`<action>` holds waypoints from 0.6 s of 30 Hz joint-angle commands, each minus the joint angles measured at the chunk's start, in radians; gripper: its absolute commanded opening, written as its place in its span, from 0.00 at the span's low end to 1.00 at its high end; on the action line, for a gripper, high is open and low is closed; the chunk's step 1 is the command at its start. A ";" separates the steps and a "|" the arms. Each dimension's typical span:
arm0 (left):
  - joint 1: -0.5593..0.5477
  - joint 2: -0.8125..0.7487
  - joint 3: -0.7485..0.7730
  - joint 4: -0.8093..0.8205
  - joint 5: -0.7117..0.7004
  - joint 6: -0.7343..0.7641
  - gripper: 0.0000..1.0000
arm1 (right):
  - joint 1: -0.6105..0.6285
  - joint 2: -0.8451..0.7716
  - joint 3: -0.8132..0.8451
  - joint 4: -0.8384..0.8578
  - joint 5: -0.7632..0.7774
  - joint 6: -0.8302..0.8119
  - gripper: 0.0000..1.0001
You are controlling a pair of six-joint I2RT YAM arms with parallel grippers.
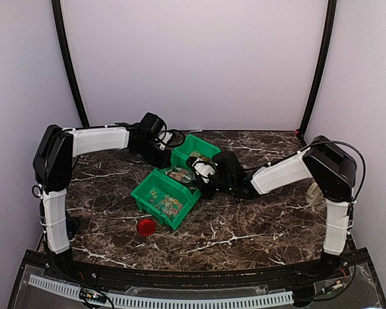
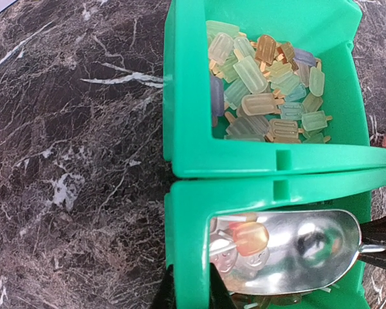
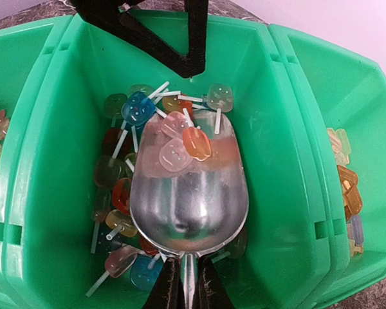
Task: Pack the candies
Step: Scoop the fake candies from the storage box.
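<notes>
Lollipop-shaped candies (image 3: 125, 187) in mixed colours lie in the middle green bin (image 3: 276, 161). My right gripper (image 3: 188, 281) is shut on the handle of a metal scoop (image 3: 190, 199), which sits low in that bin with a few candies (image 3: 183, 145) near its tip. My left gripper (image 2: 190, 286) is shut on this bin's wall (image 2: 192, 238), its black fingers (image 3: 194, 38) showing at the far end in the right wrist view. From above, both grippers (image 1: 164, 156) (image 1: 204, 170) meet at the bins.
A second green bin (image 2: 186, 96) of pale popsicle-shaped sweets (image 2: 264, 84) stands against the held one. A further bin (image 3: 13, 96) sits on its other side. A round red lid (image 1: 146, 226) lies on the marble table (image 1: 244, 225) in front of the bins.
</notes>
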 commanded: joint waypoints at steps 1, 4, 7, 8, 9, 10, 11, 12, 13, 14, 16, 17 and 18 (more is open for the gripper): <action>0.003 -0.122 0.017 0.128 0.130 -0.075 0.00 | 0.003 0.000 -0.039 0.065 0.027 0.013 0.00; 0.008 -0.124 0.016 0.127 0.138 -0.085 0.00 | 0.002 -0.004 -0.060 0.105 0.040 0.019 0.00; 0.027 -0.126 0.004 0.139 0.174 -0.126 0.00 | 0.002 -0.016 -0.086 0.167 0.071 0.038 0.00; 0.032 -0.128 -0.001 0.145 0.178 -0.133 0.00 | 0.002 -0.024 -0.100 0.196 0.081 0.042 0.00; 0.035 -0.128 -0.001 0.144 0.170 -0.137 0.00 | 0.002 -0.028 -0.114 0.220 0.086 0.044 0.00; 0.037 -0.127 0.001 0.138 0.163 -0.137 0.00 | 0.002 -0.030 -0.123 0.236 0.091 0.045 0.00; 0.038 -0.128 0.002 0.135 0.161 -0.137 0.00 | 0.003 -0.026 -0.122 0.237 0.094 0.047 0.00; 0.040 -0.127 0.002 0.136 0.163 -0.138 0.00 | 0.003 -0.018 -0.116 0.230 0.093 0.047 0.00; 0.039 -0.129 0.002 0.135 0.164 -0.138 0.00 | 0.003 -0.012 -0.106 0.217 0.089 0.045 0.00; 0.038 -0.130 0.002 0.136 0.165 -0.138 0.00 | 0.004 -0.006 -0.094 0.205 0.085 0.044 0.00; 0.038 -0.131 0.002 0.141 0.169 -0.140 0.00 | 0.004 0.004 -0.074 0.184 0.086 0.043 0.00; 0.038 -0.133 0.002 0.146 0.173 -0.141 0.00 | 0.004 0.011 -0.063 0.171 0.092 0.043 0.00; 0.038 -0.134 0.002 0.148 0.174 -0.141 0.00 | 0.004 0.020 -0.048 0.153 0.100 0.045 0.00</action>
